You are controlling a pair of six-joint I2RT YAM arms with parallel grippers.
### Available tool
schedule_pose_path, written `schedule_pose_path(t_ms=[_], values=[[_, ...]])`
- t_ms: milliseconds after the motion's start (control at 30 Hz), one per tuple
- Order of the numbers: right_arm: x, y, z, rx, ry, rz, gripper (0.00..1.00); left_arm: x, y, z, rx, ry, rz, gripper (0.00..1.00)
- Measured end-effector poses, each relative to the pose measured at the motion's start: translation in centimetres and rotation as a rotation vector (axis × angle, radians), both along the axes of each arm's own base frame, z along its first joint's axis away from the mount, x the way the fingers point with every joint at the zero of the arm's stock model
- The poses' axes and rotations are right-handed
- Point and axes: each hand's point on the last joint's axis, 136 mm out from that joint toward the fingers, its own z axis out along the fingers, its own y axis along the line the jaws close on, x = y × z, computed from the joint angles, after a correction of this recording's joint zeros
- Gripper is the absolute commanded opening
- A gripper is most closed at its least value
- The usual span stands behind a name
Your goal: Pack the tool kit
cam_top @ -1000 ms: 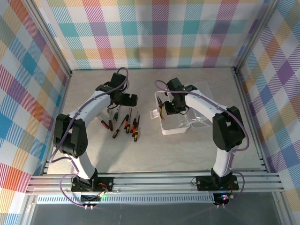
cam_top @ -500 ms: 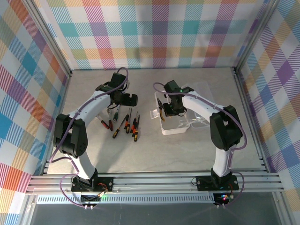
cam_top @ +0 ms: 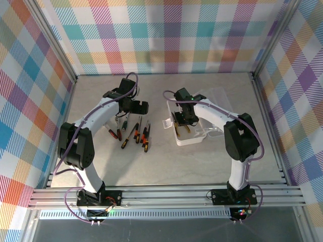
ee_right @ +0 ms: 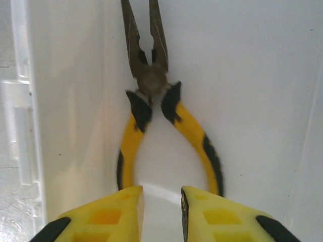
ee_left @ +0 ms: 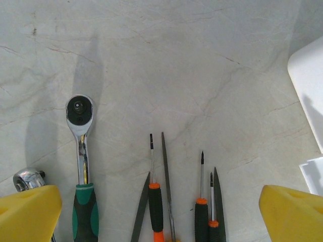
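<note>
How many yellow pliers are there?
1. The yellow-and-black-handled metal pliers lie inside the translucent white plastic box, close beside one wall, just ahead of the right end effector. Another pair could be hidden under the arms.

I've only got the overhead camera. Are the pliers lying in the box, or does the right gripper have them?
Observer: The right wrist camera shows the pliers lying on the floor of the box, free of the right gripper, whose jaws stand slightly apart.
Operator: What's under the left gripper?
Observer: A green-handled ratchet on the table, beside the screwdrivers.
Operator: Is it open?
Observer: Yes, its fingers are wide apart, holding nothing.
</note>
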Motion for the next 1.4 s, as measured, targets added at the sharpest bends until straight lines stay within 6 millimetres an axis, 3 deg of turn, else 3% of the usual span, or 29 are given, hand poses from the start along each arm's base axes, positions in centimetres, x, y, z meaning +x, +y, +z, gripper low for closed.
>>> schedule_pose_path(t_ms=[167, 300, 433, 567, 667, 800, 933, 1067, 1200, 1400], values=[[0.3, 0.6, 0.8, 0.019, -0.007, 0.012, 0.46, 0.1, 1.0, -0.1, 0.013, 0.008, 0.024, 0.99], [0.5, 1.8, 2.4, 0.054, -0.029, 0.055, 0.78, 0.5, 2.3, 1.0, 0.023, 0.009, 0.052, 1.00], [0.8, 3.0, 5.4, 0.101, -0.081, 0.102, 0.99, 2.4, 3.5, 4.0, 0.035, -0.032, 0.081, 1.00], [0.9, 4.0, 8.5, 0.159, -0.137, 0.148, 0.99, 4.0, 4.2, 6.4, 0.056, -0.082, 0.101, 1.00], [0.5, 4.6, 9.7, 0.198, -0.151, 0.181, 0.99, 3.7, 4.7, 6.2, 0.075, -0.067, 0.125, 1.00], [0.3, 5.6, 10.0, 0.247, -0.154, 0.226, 0.99, 2.3, 5.4, 3.3, 0.071, -0.006, 0.191, 0.99], [-0.5, 6.3, 8.9, 0.277, -0.130, 0.268, 0.99, -2.0, 7.6, -0.8, 0.115, 0.095, 0.294, 0.98], [-1.3, 6.5, 7.7, 0.291, -0.098, 0.299, 0.99, -4.9, 9.9, -0.9, 0.094, 0.095, 0.405, 0.89], [-1.5, 6.9, 7.9, 0.306, -0.100, 0.325, 0.99, -5.3, 12.4, 0.0, 0.014, 0.039, 0.524, 0.88], [-1.5, 7.1, 8.0, 0.321, -0.102, 0.331, 0.99, -6.0, 15.7, -3.2, -0.074, 0.085, 0.683, 0.78]])
